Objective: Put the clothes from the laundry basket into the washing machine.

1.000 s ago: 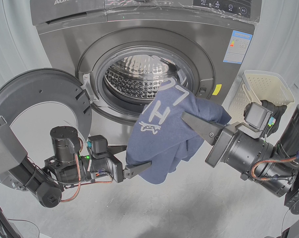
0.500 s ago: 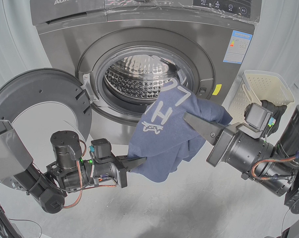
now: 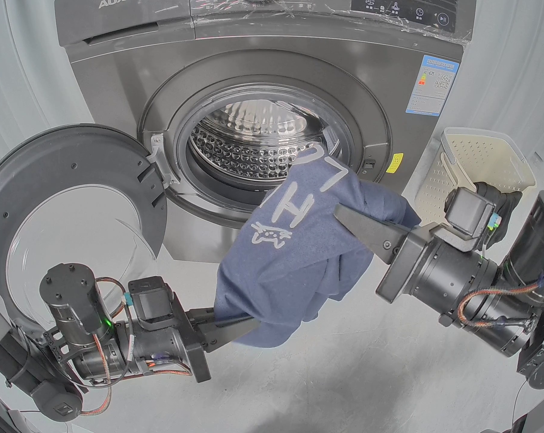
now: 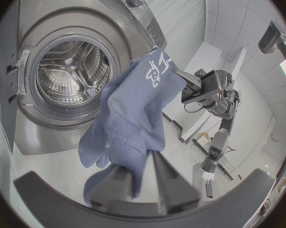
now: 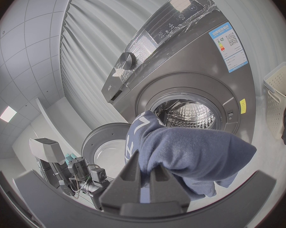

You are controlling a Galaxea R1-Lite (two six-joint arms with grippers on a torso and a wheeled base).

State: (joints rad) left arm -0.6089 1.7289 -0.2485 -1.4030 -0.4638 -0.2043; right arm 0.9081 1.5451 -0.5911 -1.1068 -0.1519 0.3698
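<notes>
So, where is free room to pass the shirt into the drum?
Free: the drum mouth, between the door hinge and the blue shirt; also the bare floor under the shirt. Crowded: the mouth's right side, where the right tool holds the shirt, and low left, by the left tool and open door.

A navy **blue garment** (image 3: pixel 296 242) with pale lettering and a small printed figure hangs bunched in the air just in front of the **washing machine** (image 3: pixel 133 73). Its top fold overlaps the lower rim of the opening, outside the steel drum (image 3: pixel 254 133). The left pincer (image 3: pixel 245 327) clamps its lower edge and the right pincer (image 3: pixel 339 211) its upper side. The grey machine's round door (image 3: pixel 61 169) stands wide open on the robot's left. The cream perforated **laundry basket** (image 3: pixel 482 157) stands just right of the machine, with a dark garment (image 3: pixel 505 202) draped over its rim.
</notes>
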